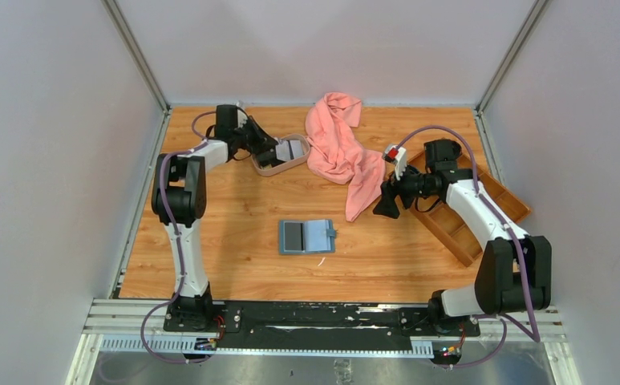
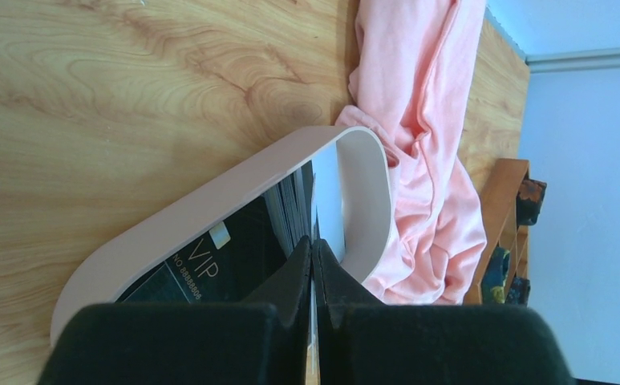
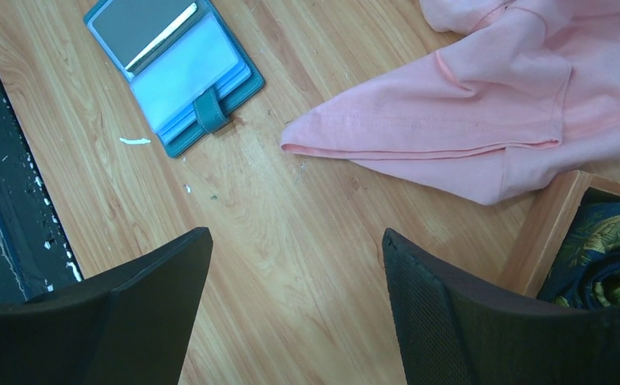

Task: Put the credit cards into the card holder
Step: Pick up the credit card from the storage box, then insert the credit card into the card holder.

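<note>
Top camera looks down from behind; close right wrist view shares card holder (image 1: pixel 306 237) (image 3: pixel 174 68).

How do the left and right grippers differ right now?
The left gripper has its fingers shut; the right gripper has its fingers wide open. The left reaches into the oval tray among the credit cards; the right hangs over the table, holding nothing. Whether the left pinches a card is unclear. Both have black fingers.
</note>
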